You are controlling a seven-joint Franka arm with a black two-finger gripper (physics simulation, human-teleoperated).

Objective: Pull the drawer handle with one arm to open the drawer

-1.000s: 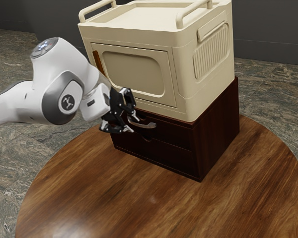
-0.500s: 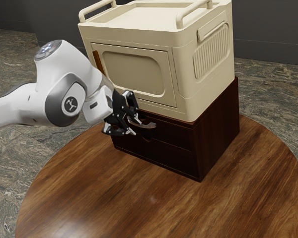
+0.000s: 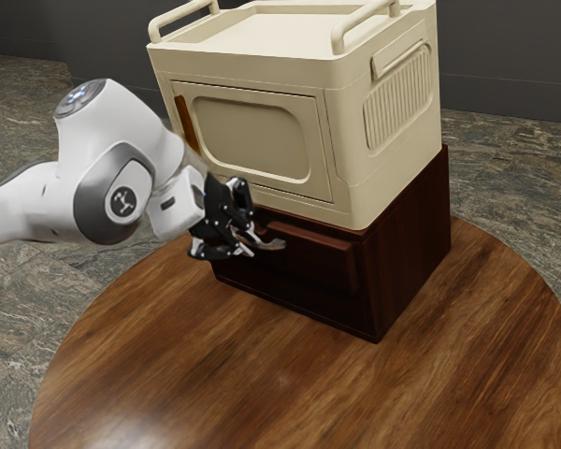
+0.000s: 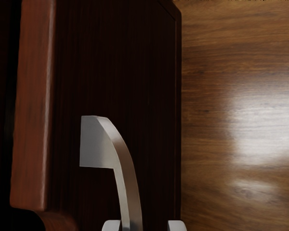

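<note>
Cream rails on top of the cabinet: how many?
2. One rail at the exterior view's left, the other rail at its right, both atop the cream cabinet. Its far edge is cut off, so more may be hidden there.

The gripper point(image 3: 256, 244) hides one end of the drawer handle point(image 4: 127, 173), perhaps more from where I stand; the exterior view's edges crop the white arm point(image 3: 89, 201), cream cabinet point(image 3: 252, 67) and round table point(image 3: 290, 393).
</note>
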